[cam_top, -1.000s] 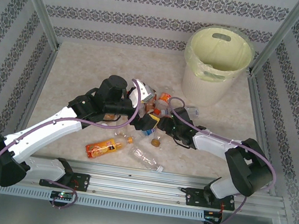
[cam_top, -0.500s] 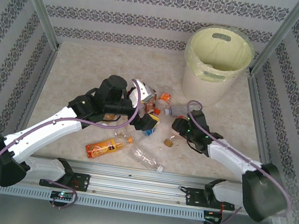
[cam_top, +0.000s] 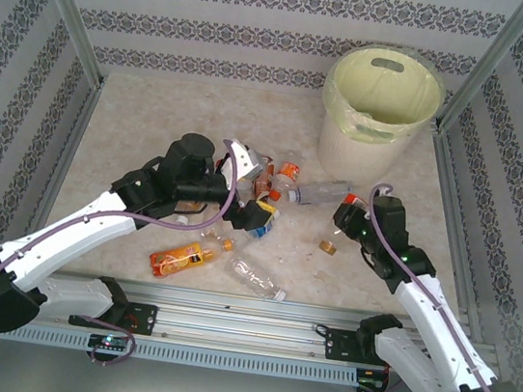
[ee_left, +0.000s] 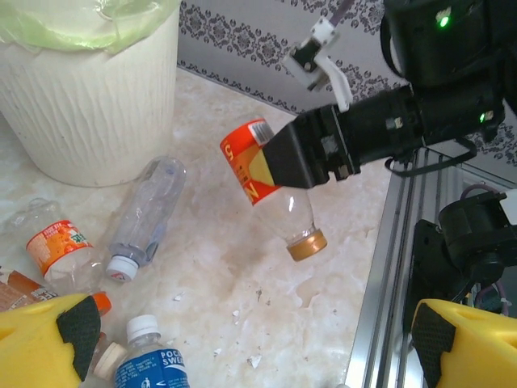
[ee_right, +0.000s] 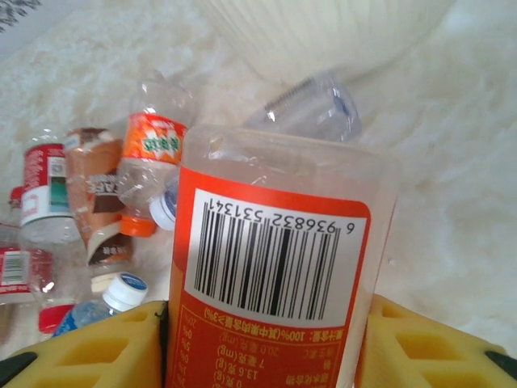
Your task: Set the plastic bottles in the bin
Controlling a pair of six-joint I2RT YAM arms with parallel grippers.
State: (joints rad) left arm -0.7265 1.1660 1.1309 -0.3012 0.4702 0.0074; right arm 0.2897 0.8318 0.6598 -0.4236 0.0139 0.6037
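Right tool: the right tool (ee_right: 266, 343) is clamped on a red-label bottle (ee_left: 252, 166), with its yellow fingers (ee_right: 89, 347) pressed to both sides.
Left tool: the left tool (ee_left: 254, 339) is spread wide and holds nothing.
Top view: both arms reach in from 6 o'clock. The bin (cam_top: 381, 106) stands in the 1 o'clock corner of the bench (cam_top: 153, 132). The gripped bottle is outside the bin, near it at its 6 o'clock.
Left wrist view: the gripped bottle hangs tilted, its gold cap (ee_left: 307, 244) lowest and pointing at the bench. The right tool's black body crosses the label. The bin's white wall is at 10 o'clock.
Right wrist view: the barcode on the gripped bottle's label shows close up. Loose bottles lie beyond it from 9 to 12 o'clock.
Count: one bin, two tools, one bottle gripped.
Loose bottles, top view: a clear bottle (cam_top: 325, 193) lies near the bin's foot. An orange drink bottle (cam_top: 179, 261) and a second clear bottle (cam_top: 255, 278) lie near the front edge. The pile (cam_top: 259, 181) is too crowded to count exactly.
Pile to tools: the pile is at 9 o'clock of the right tool, and the left tool sits over it.
Nearest to the left tool: a blue-label bottle (ee_left: 149, 364) lies just beside its left finger. An orange-label bottle (ee_left: 60, 246) lies at 10 o'clock.
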